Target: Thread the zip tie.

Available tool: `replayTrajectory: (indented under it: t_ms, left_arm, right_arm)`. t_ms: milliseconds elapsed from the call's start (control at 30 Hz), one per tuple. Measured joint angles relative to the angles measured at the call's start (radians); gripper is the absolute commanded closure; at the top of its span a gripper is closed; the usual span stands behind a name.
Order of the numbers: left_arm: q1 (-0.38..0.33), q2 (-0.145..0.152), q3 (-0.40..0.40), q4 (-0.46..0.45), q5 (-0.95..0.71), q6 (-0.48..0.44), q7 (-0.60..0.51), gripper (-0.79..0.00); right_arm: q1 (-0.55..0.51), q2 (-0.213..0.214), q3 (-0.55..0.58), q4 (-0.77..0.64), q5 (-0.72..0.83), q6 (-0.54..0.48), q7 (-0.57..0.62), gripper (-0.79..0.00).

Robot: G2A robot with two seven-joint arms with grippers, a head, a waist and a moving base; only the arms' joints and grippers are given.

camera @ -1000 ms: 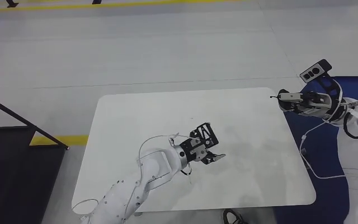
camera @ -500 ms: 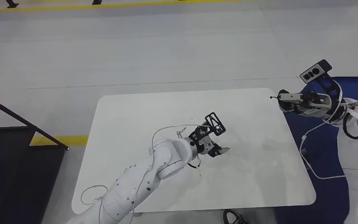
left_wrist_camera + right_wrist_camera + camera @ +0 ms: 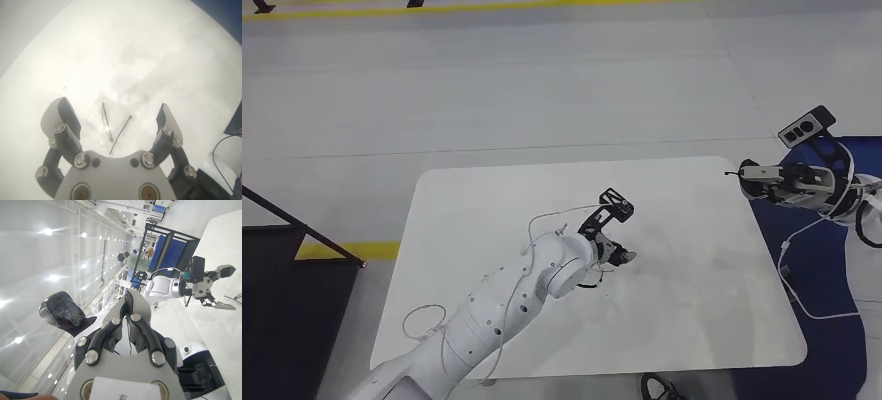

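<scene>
— Left fingers [image 3: 66, 113]?
— Spread wide, gripping nothing. The left gripper [image 3: 113, 103] hangs over a clear bag [image 3: 90, 119] that lies flat near the middle of the white table [image 3: 132, 47]. Two black zip ties [image 3: 105, 121] lie there, on it or in it, I can't tell which.
— Right fingers [image 3: 140, 306]?
— Clenched on a thin black strip [image 3: 130, 336]. The right gripper [image 3: 739, 172] sits by the table's right edge, well apart from the bag.

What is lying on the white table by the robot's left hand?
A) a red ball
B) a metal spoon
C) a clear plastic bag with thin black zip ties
C: a clear plastic bag with thin black zip ties lies on the white table, below the open left hand.
</scene>
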Motion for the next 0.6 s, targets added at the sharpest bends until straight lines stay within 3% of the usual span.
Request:
replayTrajectory:
  t_ms: [133, 200, 600]
  left_arm:
    - [0.009, -0.001, 0.000, 0.016, -0.014, -0.003, -0.023, -0.779]
    - [0.004, -0.007, -0.002, 0.033, -0.029, 0.011, -0.056, -0.351]
    - [-0.032, -0.037, 0.010, 0.027, -0.031, 0.152, -0.274, -0.280]
  right_arm:
    - [0.000, 0.000, 0.000, 0.000, 0.000, 0.000, 0.000, 0.000]
    - [0.000, 0.000, 0.000, 0.000, 0.000, 0.000, 0.000, 0.000]
    - [0.000, 0.000, 0.000, 0.000, 0.000, 0.000, 0.000, 0.000]
